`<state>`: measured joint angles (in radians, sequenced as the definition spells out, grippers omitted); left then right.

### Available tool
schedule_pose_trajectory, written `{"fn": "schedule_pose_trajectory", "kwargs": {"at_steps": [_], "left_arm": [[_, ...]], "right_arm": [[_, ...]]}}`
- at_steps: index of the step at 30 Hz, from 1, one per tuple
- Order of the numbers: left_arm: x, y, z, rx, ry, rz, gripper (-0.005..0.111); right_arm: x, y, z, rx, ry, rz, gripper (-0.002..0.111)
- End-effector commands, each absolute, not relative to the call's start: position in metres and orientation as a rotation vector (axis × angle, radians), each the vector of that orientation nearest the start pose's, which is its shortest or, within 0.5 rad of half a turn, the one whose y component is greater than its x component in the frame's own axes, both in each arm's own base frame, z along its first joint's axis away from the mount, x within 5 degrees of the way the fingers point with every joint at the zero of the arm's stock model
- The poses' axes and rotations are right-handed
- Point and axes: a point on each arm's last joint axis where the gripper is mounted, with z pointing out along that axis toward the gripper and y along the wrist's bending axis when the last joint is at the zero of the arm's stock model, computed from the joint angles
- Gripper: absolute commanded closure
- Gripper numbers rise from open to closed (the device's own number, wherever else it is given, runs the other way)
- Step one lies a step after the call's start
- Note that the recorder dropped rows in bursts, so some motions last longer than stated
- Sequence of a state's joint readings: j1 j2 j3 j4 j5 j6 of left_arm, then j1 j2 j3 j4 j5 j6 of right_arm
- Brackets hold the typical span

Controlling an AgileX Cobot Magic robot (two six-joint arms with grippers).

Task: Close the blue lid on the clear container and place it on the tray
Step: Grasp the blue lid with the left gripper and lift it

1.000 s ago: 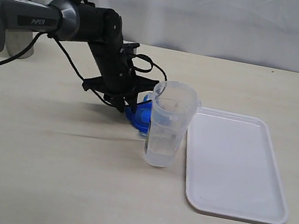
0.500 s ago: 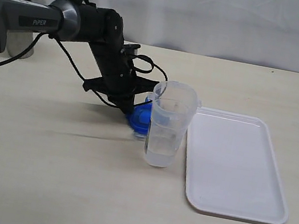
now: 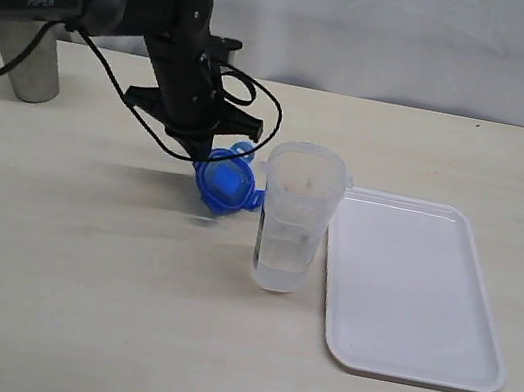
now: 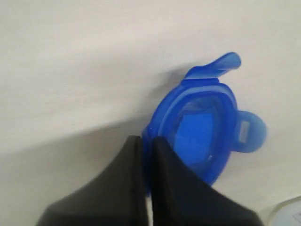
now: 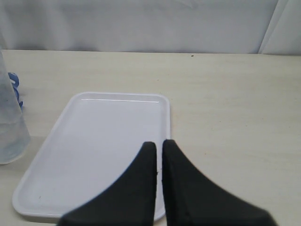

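Observation:
The blue lid (image 3: 225, 181) hangs tilted above the table, just left of the clear container (image 3: 294, 220), which stands upright beside the tray (image 3: 414, 289). My left gripper (image 3: 205, 152) is shut on the lid's rim; in the left wrist view the two black fingers pinch the lid (image 4: 200, 128) at its edge, gripper (image 4: 147, 141). The lid's tabs stick out free. My right gripper (image 5: 159, 146) is shut with nothing in it, hovering short of the tray's (image 5: 99, 136) near edge; the container (image 5: 10, 127) shows at the side of that view. The right arm is out of the exterior view.
A grey steel cup (image 3: 24, 58) stands at the far left behind the left arm. A black cable (image 3: 256, 114) loops from the left wrist toward the container. A white curtain backs the table.
My left gripper has lifted the blue lid off the table and drawn it back to the left, away from the container. The container and tray have not moved.

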<state>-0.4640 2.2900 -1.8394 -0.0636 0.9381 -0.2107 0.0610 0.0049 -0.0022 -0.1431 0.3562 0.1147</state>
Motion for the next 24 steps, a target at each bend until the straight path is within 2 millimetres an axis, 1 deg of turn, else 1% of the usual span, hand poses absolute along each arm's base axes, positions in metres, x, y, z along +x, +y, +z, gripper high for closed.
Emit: {"fn": "schedule_pose_trajectory", "kwargs": {"at_steps": [1,4,6,10,12,15,18,21,24], "left_arm": [[0.429,-0.215,0.189,0.337,2.776,-0.185,0.107],[0.428,-0.214,0.214,0.36,2.681,-0.188,0.107],[0.427,-0.213,0.232,0.41,2.614,-0.196,0.107],[0.423,-0.211,0.26,0.506,2.502,-0.194,0.107],[0.419,-0.213,0.272,0.599,2.446,-0.171,0.107],[0.412,-0.218,0.288,0.754,2.342,-0.059,0.107],[0.4,-0.234,0.304,0.881,2.211,0.079,0.107],[0.387,-0.255,0.312,1.008,2.077,0.215,0.107],[0.373,-0.277,0.318,1.1,1.956,0.338,0.107]], "right_arm": [[0.054,-0.001,0.182,-0.037,1.824,-0.014,0.104],[0.054,-0.001,0.182,-0.037,1.824,-0.014,0.104],[0.054,-0.001,0.182,-0.037,1.824,-0.014,0.104],[0.054,-0.001,0.182,-0.037,1.824,-0.014,0.104],[0.054,-0.001,0.182,-0.037,1.824,-0.014,0.104],[0.054,-0.001,0.182,-0.037,1.824,-0.014,0.104],[0.054,-0.001,0.182,-0.037,1.824,-0.014,0.104],[0.054,-0.001,0.182,-0.037,1.824,-0.014,0.104],[0.054,-0.001,0.182,-0.037,1.824,-0.014,0.104]]}}
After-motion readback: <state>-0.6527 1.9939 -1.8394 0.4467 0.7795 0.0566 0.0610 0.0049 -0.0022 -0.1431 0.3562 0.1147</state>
